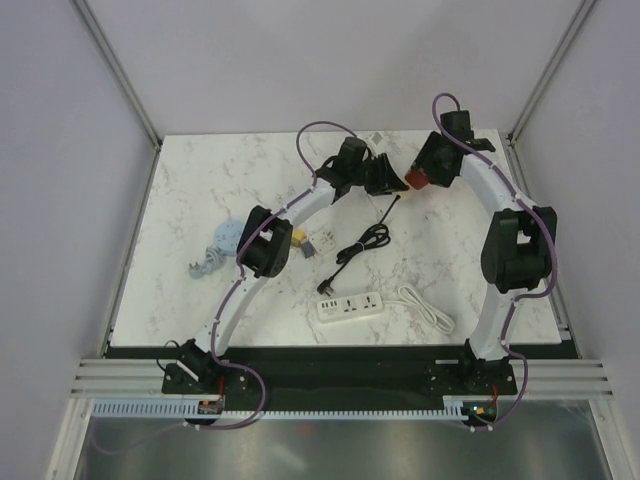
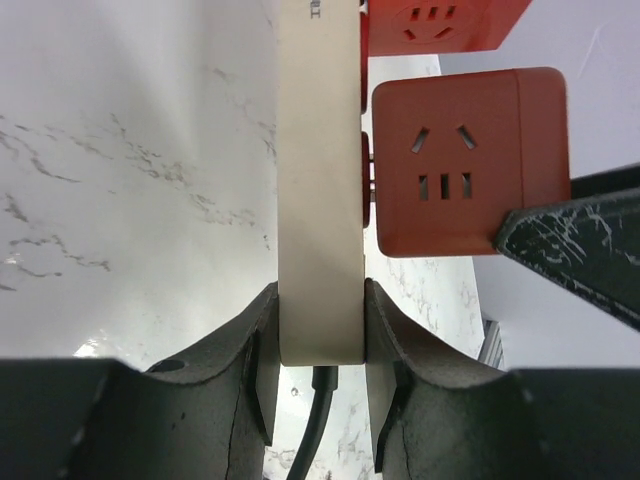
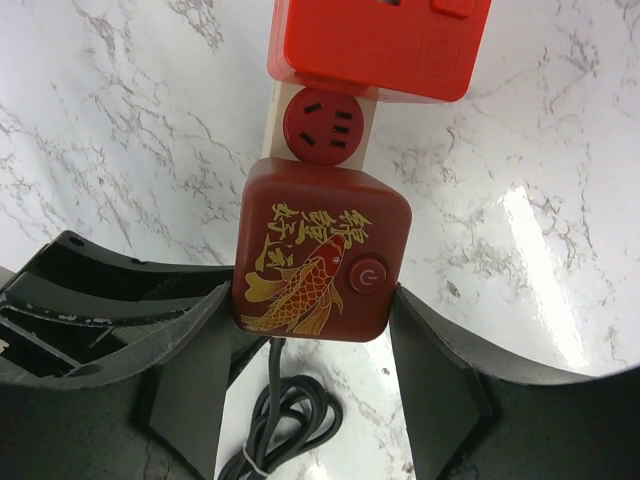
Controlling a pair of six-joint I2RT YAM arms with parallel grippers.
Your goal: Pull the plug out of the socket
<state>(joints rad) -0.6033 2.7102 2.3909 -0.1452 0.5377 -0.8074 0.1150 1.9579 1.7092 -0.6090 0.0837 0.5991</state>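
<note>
Plug (image 3: pixel 320 260), a red cube, is seated in the socket (image 2: pixel 318 200) over the far desk (image 1: pixel 190 190). Jaws of the right gripper (image 3: pixel 315 310) clamp it; those of the left gripper (image 2: pixel 320 320) clamp the socket. Grasping looks done; next calls for a straight pull apart.

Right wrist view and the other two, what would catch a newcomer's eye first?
The dark red cube plug with a gold fish stands out most, clamped in the right gripper and sitting against a cream socket strip. The left gripper is shut on that strip's cable end, and both meet over the far part of the marble table. Nearer the arms, a white power strip lies flat on the table.
</note>
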